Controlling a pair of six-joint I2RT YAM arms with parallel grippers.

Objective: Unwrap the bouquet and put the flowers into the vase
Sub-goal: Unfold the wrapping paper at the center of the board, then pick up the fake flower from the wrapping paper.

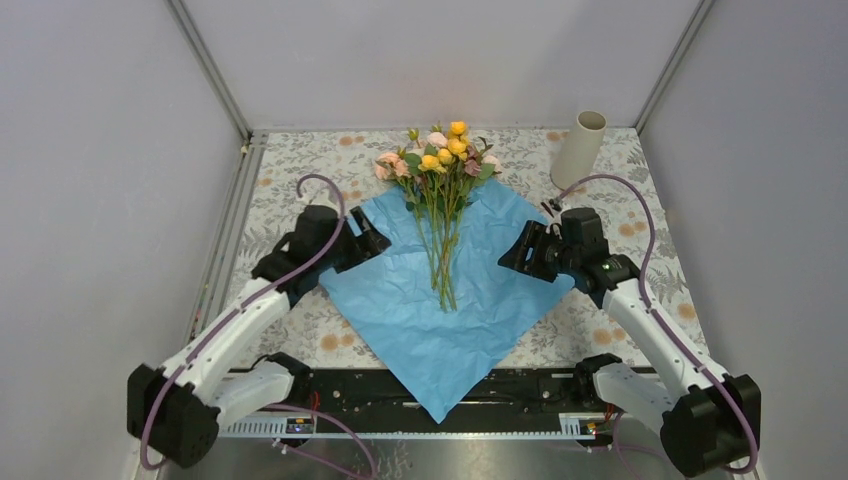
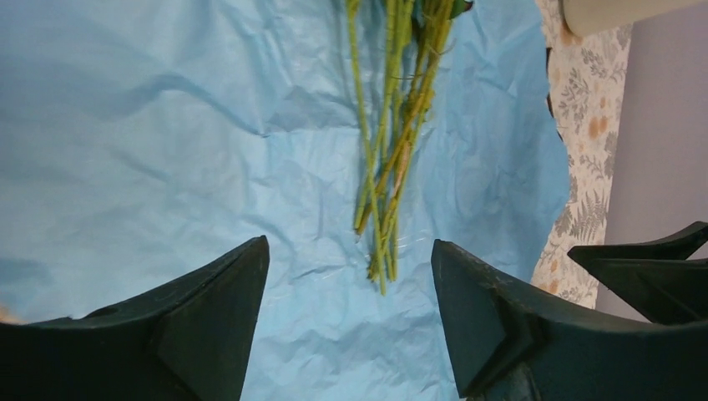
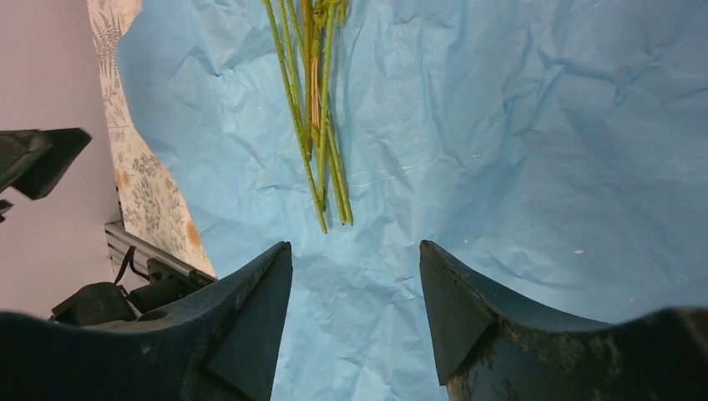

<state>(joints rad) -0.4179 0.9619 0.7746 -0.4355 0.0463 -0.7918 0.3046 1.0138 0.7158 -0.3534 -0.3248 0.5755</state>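
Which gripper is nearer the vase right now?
Right. The right gripper is front-left of the vase; the left gripper sits beyond the flower stems, across the blue paper.

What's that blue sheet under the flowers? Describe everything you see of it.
The blue paper is a thin, crinkled, matte sheet, opened flat like a diamond on the floral tablecloth. Its near corner overlaps the black front rail. The flowers lie along its middle, stems on it, blooms beyond its far edge. The left gripper and right gripper sit open at its side corners; contact is unclear.
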